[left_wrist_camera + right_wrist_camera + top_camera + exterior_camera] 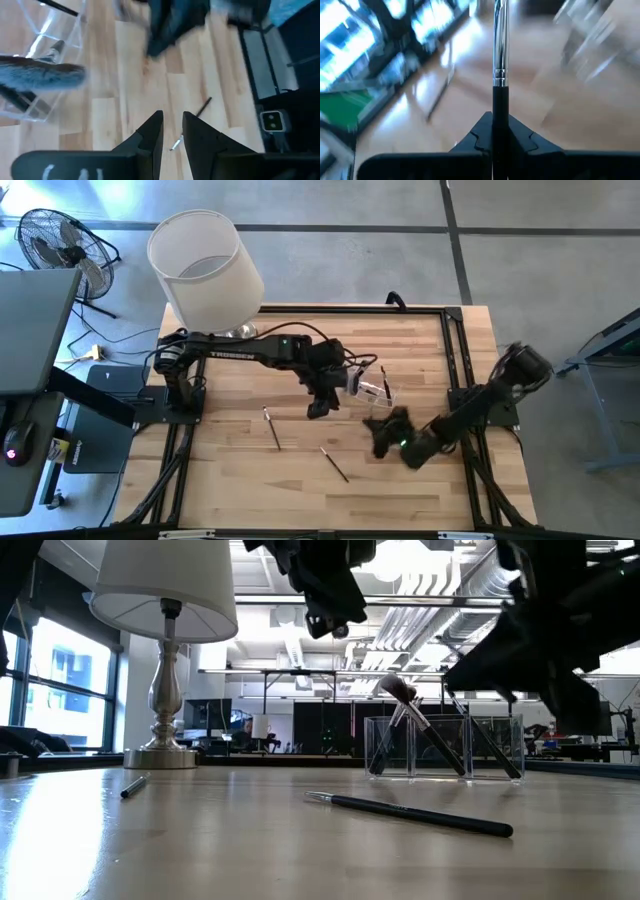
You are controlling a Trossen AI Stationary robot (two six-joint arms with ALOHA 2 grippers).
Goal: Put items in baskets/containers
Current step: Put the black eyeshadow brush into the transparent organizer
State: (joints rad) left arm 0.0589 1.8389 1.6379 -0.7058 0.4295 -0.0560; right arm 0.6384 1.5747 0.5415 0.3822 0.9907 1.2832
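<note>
A clear plastic box stands near the table's middle with several brushes leaning in it, one with a fluffy head. Two slim brushes lie flat on the wood, one left of centre and one nearer the front edge. My left gripper hovers open just left of the box, with nothing between its fingers. My right gripper is on the near right side of the box, shut on a dark-handled brush with a silver ferrule. My right gripper pinches the brush's dark handle between its two fingers. The brush lies along the fingers and sticks out ahead of them, silver ferrule forward; its tip runs out of the wrist view. The fingers come from the table's right side, slanting slightly down. The brush is above the wood.
A lamp with a big white shade stands at the table's far left corner, its metal base on the wood. Black frame rails run along the table's sides. Bare wood lies left of centre and along the front edge.
</note>
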